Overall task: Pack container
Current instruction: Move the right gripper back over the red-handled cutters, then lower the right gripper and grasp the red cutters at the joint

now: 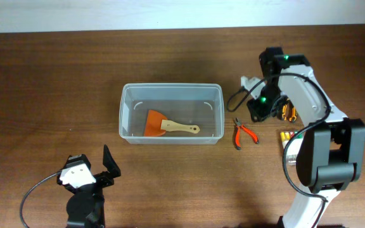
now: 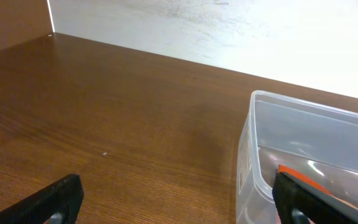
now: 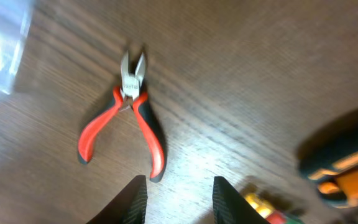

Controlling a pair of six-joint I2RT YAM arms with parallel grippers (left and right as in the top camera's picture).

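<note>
The clear plastic container (image 1: 170, 113) sits mid-table with an orange-bladed scraper (image 1: 163, 124) with a wooden handle inside. It also shows at the right of the left wrist view (image 2: 272, 149). Red-handled pliers (image 1: 243, 132) lie on the table right of the container, seen in the right wrist view (image 3: 129, 118) too. My right gripper (image 1: 263, 107) is open and empty, above the table just right of the pliers (image 3: 179, 196). My left gripper (image 1: 103, 168) is open and empty near the front left, below the container (image 2: 179, 202).
An orange and black tool (image 1: 289, 112) lies right of the right gripper and shows in the right wrist view (image 3: 347, 168). A small yellow, red and green item (image 1: 288, 135) lies by the right arm's base. The table's far edge meets a white wall (image 2: 229, 31).
</note>
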